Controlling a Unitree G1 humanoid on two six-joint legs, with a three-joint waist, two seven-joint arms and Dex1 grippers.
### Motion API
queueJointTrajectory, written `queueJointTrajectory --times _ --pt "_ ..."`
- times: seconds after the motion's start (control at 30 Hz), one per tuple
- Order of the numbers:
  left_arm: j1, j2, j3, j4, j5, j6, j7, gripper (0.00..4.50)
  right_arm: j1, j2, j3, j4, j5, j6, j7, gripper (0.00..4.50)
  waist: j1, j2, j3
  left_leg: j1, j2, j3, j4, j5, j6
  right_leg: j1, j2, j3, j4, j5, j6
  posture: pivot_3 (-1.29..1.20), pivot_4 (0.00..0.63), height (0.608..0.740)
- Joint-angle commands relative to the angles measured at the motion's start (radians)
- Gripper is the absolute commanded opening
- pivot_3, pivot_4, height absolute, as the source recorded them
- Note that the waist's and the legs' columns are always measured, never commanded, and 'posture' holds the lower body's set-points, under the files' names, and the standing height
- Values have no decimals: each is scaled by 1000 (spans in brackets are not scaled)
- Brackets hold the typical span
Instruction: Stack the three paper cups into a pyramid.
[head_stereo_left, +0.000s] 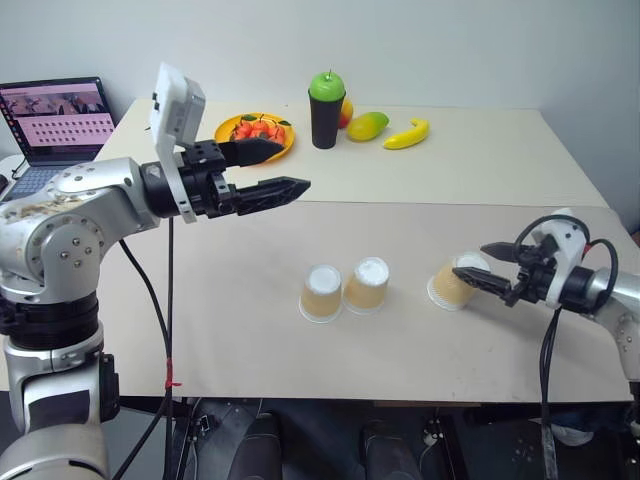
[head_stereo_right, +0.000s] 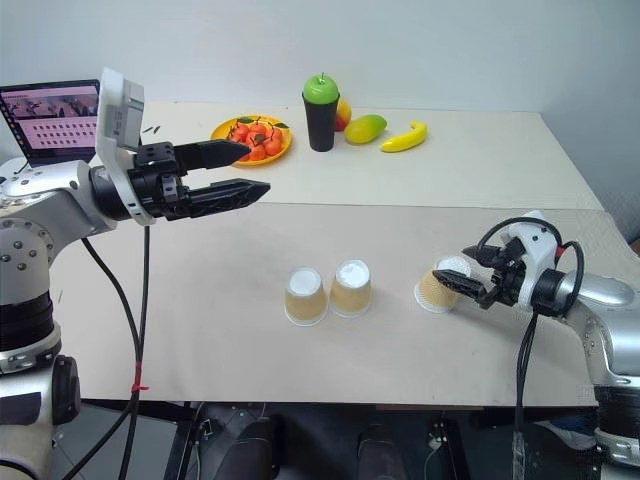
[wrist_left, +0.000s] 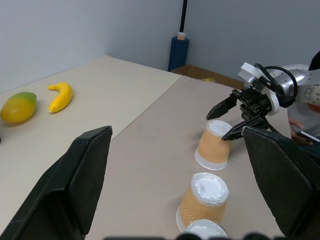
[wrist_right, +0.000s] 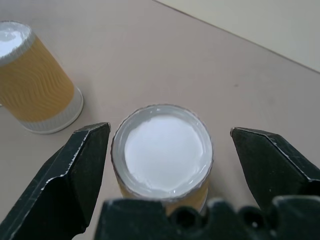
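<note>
Two pale tabletops are sitting end to end in front of a plain grey-white wall; the nearer table (head_stereo_left: 250, 330) is carrying the work.

1. Cups. Three paper cups are standing upside down, white bases up, on the near table. The left cup (head_stereo_left: 321, 293) and the middle cup (head_stereo_left: 366, 285) are standing just beside each other, apparently touching at their rims. The right cup (head_stereo_left: 452, 284) is standing apart from that pair, toward the robot's right, and is resting flat on its rim.

2. Right gripper (head_stereo_left: 476, 269). It is reaching in low from the right, pointing toward the right cup. Its jaws are standing wide, one finger on either side of the cup's upturned base (wrist_right: 165, 152). A gap is showing between each finger and the cup in the right wrist view, so no grip is in place; whether a fingertip is grazing the cup lower down cannot be confirmed from these views.

3. Left gripper (head_stereo_left: 285, 170). It is hovering well above the table, back from and to the left of the cup pair, pointing roughly level. Its jaws are parted wide and are holding nothing.

4. Far table. A black cup with a green top (head_stereo_left: 326, 108), an orange plate of red fruit (head_stereo_left: 255, 133), a mango (head_stereo_left: 367, 126) and a banana (head_stereo_left: 407, 134) are lying there. A laptop (head_stereo_left: 52, 130) is sitting open at far left.
</note>
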Motion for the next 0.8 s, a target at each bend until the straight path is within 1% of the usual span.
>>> queueJointTrajectory --times 0.03,0.2,0.33,0.47,0.5,0.63,0.8 --pt "-7 -4 4 -12 4 -27 1 4439 5 0 -8 -26 1 -18 7 4500 0 0 0 0 0 0 0 0 0 0 0 0 0 0 0 0 150 735" --pt "-11 -5 1 -7 6 -30 -3 4439 2 13 4 -18 -6 -24 1 4500 -2 0 0 0 0 0 0 0 0 0 0 0 0 0 0 0 150 735" --pt "-2 12 -5 -10 9 -30 -18 4439 -4 22 21 -14 -15 -26 -3 4500 -1 0 0 0 0 0 0 0 0 0 0 0 0 0 0 0 150 735" --pt "-7 20 -2 -11 3 -22 -23 4500 -10 30 34 -7 -26 -36 -5 3460 -1 0 0 0 0 0 0 0 0 0 0 0 0 0 0 0 150 735" --pt "-4 29 0 -13 -2 -16 -30 4500 -20 32 30 -9 -23 -31 -8 3071 -1 0 0 0 0 0 0 0 0 0 0 0 0 0 0 0 150 735" --pt "45 67 4 -40 -17 -1 -64 4500 -64 10 12 -28 -1 4 1 3071 -9 0 0 0 0 0 0 0 0 0 0 0 0 0 0 0 150 735" --pt "203 154 -18 -124 24 -62 -166 4500 -175 -53 14 -86 57 93 42 3071 -20 1 0 0 0 0 -1 0 0 -1 0 1 0 0 0 0 150 735"
